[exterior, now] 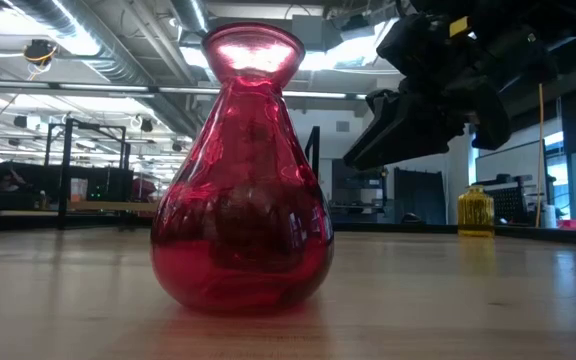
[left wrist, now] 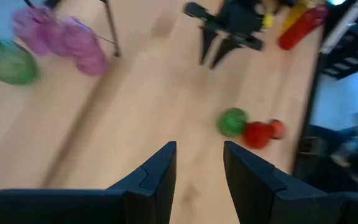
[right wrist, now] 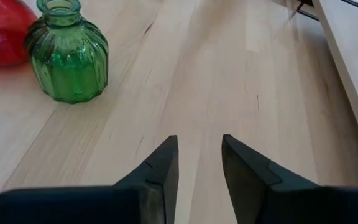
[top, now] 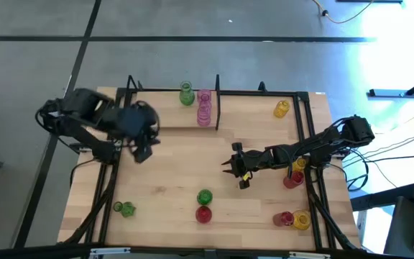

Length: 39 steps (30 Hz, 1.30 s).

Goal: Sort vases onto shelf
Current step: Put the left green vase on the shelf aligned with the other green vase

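Right gripper (top: 230, 167) mid-table, fingers parted with nothing between; green vase (right wrist: 67, 57) near, beside red vase (top: 203, 214) at front edge. Best centre the fingers on its neck, descend straight, avoid nudging red neighbour. Left gripper (left wrist: 199, 180) likewise parted, empty, near shelf (top: 171, 119). Low view partly blocked by red vase; shelf vases blurred in left wrist view
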Each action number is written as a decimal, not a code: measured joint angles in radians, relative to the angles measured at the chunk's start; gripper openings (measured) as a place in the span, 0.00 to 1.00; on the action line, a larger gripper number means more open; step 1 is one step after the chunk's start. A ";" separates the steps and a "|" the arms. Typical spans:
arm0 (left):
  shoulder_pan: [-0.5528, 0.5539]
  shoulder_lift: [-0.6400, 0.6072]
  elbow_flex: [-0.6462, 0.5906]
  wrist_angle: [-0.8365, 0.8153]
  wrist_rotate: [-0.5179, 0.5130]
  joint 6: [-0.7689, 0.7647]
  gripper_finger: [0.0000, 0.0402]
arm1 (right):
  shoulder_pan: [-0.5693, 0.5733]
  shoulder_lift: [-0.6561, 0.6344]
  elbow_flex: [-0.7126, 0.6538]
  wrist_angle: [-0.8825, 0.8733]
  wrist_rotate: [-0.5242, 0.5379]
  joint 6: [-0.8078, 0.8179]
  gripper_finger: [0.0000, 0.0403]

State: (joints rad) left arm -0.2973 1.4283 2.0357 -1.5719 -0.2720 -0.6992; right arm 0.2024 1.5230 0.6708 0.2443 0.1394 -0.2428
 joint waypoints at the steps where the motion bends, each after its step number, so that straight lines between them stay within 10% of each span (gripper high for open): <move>1: -0.038 -0.001 0.000 0.000 -0.006 -0.041 0.31 | 0.000 0.000 0.000 0.000 0.000 -0.002 0.27; 22: -0.518 0.030 -0.304 0.001 0.033 -0.845 0.31 | 0.000 0.000 0.000 0.000 0.000 0.001 0.27; 39: -0.633 0.030 -0.558 0.084 0.268 -1.232 0.31 | 0.000 0.000 0.000 -0.008 -0.001 -0.035 0.27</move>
State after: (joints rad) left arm -0.9308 1.4583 1.4775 -1.4875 -0.0042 -1.9316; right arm 0.2024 1.5234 0.6708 0.2359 0.1387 -0.2779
